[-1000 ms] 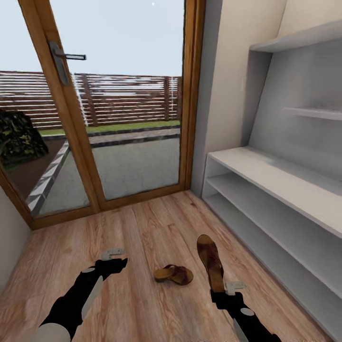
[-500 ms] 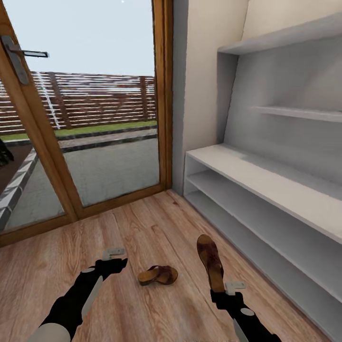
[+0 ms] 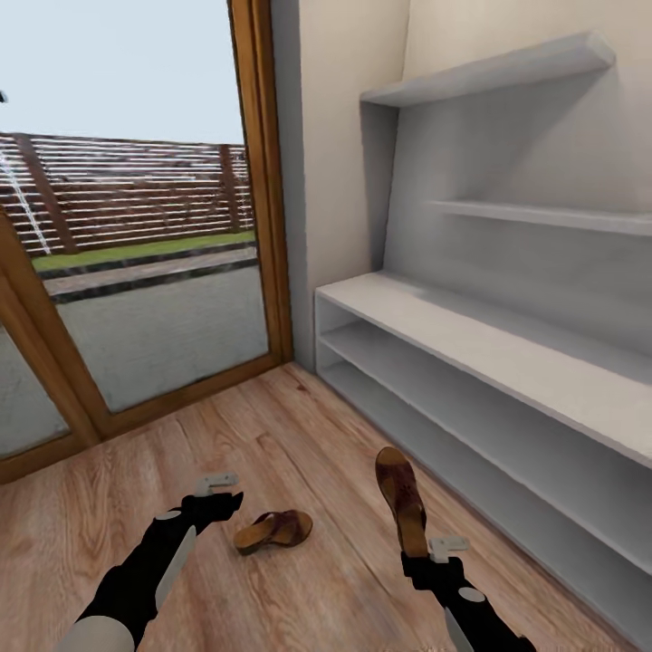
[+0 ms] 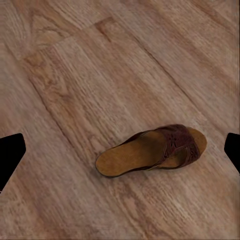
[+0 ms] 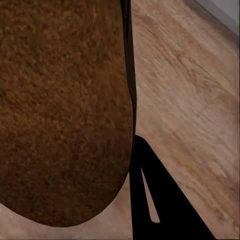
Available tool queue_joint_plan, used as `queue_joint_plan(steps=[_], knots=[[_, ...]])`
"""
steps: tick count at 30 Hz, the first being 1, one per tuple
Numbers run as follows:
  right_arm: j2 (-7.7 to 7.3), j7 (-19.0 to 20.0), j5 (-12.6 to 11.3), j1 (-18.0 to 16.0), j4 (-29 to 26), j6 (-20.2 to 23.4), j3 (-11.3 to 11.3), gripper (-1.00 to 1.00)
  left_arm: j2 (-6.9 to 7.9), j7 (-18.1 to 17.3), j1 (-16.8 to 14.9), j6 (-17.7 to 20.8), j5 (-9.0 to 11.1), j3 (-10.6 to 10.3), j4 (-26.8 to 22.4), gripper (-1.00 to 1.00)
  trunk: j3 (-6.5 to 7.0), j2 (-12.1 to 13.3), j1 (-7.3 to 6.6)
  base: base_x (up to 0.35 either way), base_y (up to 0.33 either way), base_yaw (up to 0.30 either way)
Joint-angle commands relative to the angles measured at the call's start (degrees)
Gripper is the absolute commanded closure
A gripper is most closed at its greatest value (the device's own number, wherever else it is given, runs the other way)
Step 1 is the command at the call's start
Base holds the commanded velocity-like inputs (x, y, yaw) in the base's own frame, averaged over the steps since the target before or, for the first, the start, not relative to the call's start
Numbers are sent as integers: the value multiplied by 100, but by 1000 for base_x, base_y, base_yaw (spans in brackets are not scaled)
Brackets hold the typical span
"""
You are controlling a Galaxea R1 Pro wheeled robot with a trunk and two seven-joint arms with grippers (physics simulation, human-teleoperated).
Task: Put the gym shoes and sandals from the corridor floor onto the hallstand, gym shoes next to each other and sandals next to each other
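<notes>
In the head view, one sandal (image 3: 401, 503) is held by the right tool (image 3: 424, 552), which is pinched on its heel end; the sandal stands up from the tool with its toe pointing away, towards the rack (image 3: 507, 353). The second sandal (image 3: 273, 531) lies on the floor (image 3: 299, 435), just beside the left tool (image 3: 220, 494) and a little nearer to the robot than its tip. The spread of the left tool cannot be told from this view. The rack is ahead and to the outer side of the right tool, well apart from it, and no shoe is seen on its shelves.

In the left wrist view, the second sandal (image 4: 152, 156) is seen flat on the planks, sole down, below and between the two dark fingers (image 4: 10, 155), which are spread wide and touch nothing. The sandal is judged to be light, flat and rather stiff in the sole, with a softer strap over the toe. A hold across the thin sole at the heel or the middle is likely to be firmest; the strap may bend.

In the right wrist view, the brown sole (image 5: 65, 110) is pressed against a dark finger (image 5: 160, 200). The surface looks rough, so little slipping is expected, but the long free end may swing.
</notes>
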Motion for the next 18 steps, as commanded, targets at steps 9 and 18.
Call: queue_joint_plan(steps=[9,18], knots=[[1,2,-15,-3,-1,6,-1,100,6,8,0,31,59,-14,-9,-100,-5,-2,-1,0,212,-290],[1,2,-18,-3,-1,6,-4,100,6,8,0,31,59,-14,-9,-100,-5,-2,-1,0,41,-290]])
